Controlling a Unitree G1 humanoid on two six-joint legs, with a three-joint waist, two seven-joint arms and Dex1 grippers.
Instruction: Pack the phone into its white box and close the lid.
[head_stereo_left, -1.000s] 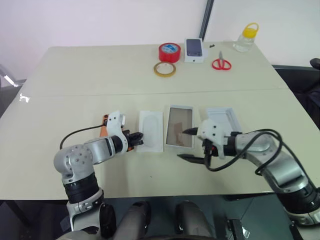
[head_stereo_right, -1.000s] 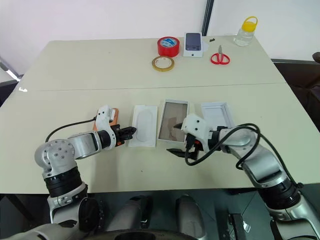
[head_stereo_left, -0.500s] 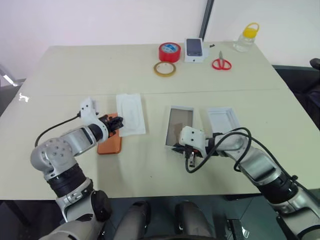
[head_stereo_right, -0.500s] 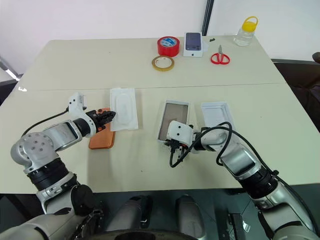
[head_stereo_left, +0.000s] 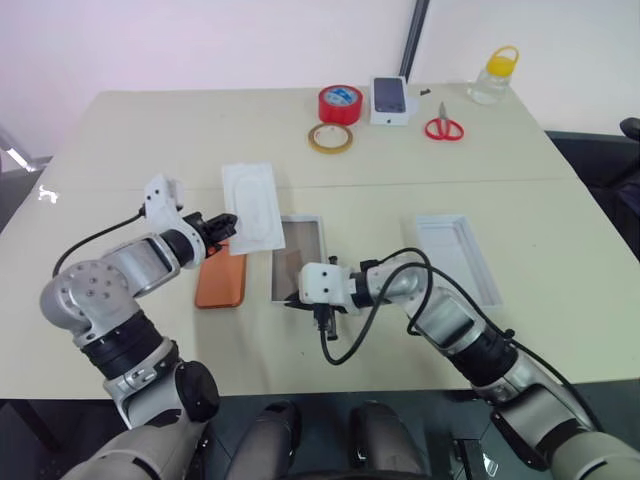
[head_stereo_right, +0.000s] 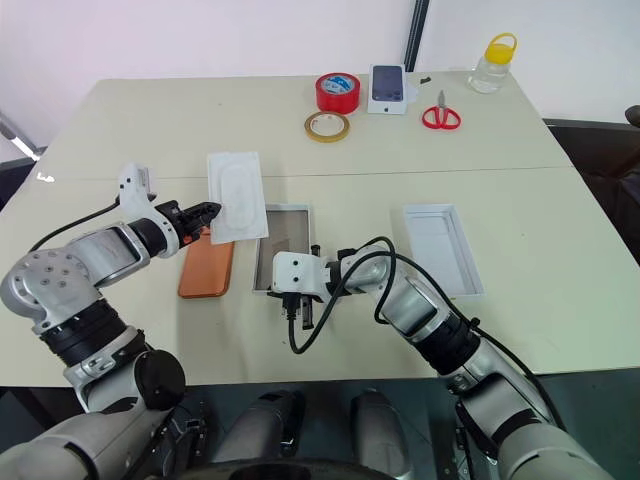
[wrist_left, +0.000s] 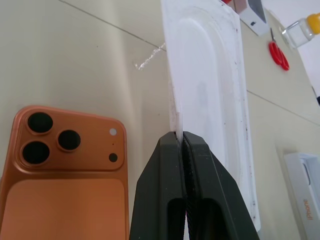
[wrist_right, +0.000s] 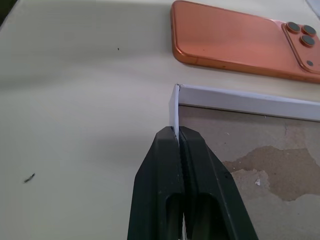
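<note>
The orange phone (head_stereo_left: 220, 283) lies camera side up on the table, left of centre. Just above it, my left gripper (head_stereo_left: 228, 232) is shut on the edge of a flat white insert (head_stereo_left: 252, 205) and holds it off the table. The lid (head_stereo_left: 298, 265) lies open side up, brownish inside, right beside the phone. My right gripper (wrist_right: 176, 132) is shut on the thin wall at its near corner. The white box (head_stereo_left: 455, 258), an open tray, sits apart at the right.
At the table's far side are a red tape roll (head_stereo_left: 339, 103), a tan tape ring (head_stereo_left: 329, 138), a small white box picturing a dark phone (head_stereo_left: 390, 100), red scissors (head_stereo_left: 443, 128) and a yellow-capped bottle (head_stereo_left: 493, 72). A black cable loops below my right wrist.
My right gripper shut on the lid's corner and dragged it left, up to the phone. My left gripper carried the insert up and left, towards the phone.
</note>
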